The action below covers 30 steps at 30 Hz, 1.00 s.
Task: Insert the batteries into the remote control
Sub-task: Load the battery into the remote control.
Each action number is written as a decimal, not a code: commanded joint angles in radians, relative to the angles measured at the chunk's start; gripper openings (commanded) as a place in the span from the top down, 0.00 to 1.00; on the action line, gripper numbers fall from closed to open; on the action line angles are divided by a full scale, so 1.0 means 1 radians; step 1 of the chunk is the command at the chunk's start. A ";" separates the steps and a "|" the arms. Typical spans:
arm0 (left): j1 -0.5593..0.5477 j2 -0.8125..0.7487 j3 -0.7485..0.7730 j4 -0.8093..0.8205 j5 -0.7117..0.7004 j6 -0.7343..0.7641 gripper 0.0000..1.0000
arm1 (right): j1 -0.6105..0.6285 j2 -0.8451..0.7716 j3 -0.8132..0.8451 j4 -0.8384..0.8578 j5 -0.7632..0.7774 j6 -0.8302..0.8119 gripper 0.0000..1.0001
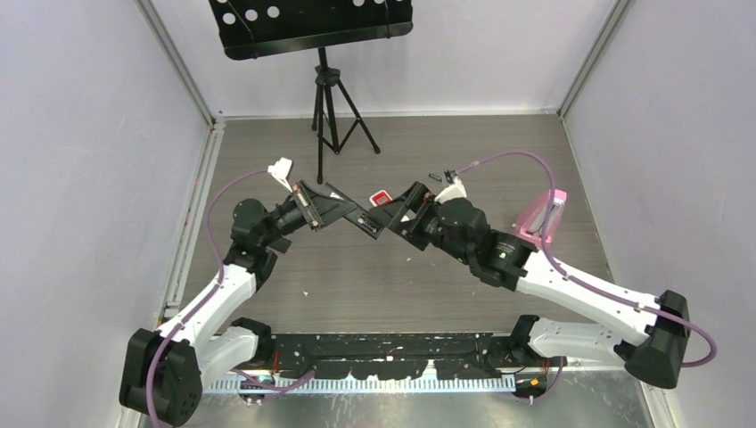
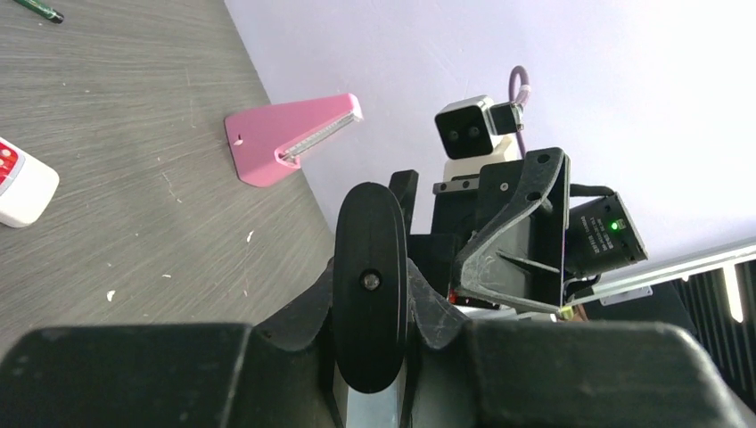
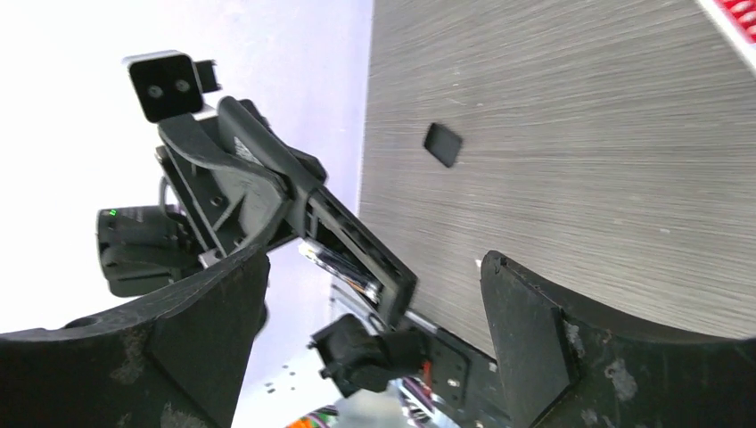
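Observation:
My left gripper (image 1: 343, 207) is shut on a black remote (image 1: 367, 226) and holds it above the table. In the left wrist view the remote (image 2: 370, 285) shows end-on between the jaws. In the right wrist view its battery bay (image 3: 357, 259) faces me, open, with a dark, shiny battery (image 3: 343, 267) inside. My right gripper (image 1: 397, 218) is open and empty, its fingers (image 3: 535, 339) wide apart just in front of the remote's free end. A thin green battery (image 2: 36, 9) lies on the table far off. The other batteries are out of view.
A white remote with red buttons (image 1: 381, 198) lies on the table just behind the grippers, also in the left wrist view (image 2: 22, 183). A pink wedge-shaped stand (image 1: 541, 218) sits at the right. A small black square piece (image 3: 443, 144) lies on the table. A tripod music stand (image 1: 330, 107) is at the back.

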 commanded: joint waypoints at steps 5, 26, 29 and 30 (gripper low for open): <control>-0.004 -0.027 -0.001 0.053 -0.046 -0.044 1.00 | 0.001 0.151 0.091 0.276 -0.103 0.112 0.06; -0.004 -0.043 0.020 -0.026 -0.044 -0.055 1.00 | -0.004 0.148 0.040 0.377 -0.157 0.093 0.36; -0.004 -0.045 0.030 -0.065 -0.042 -0.059 1.00 | -0.004 0.153 0.035 0.387 -0.173 0.088 0.41; -0.004 -0.044 0.034 -0.074 -0.039 -0.062 1.00 | -0.004 0.152 0.032 0.388 -0.176 0.088 0.43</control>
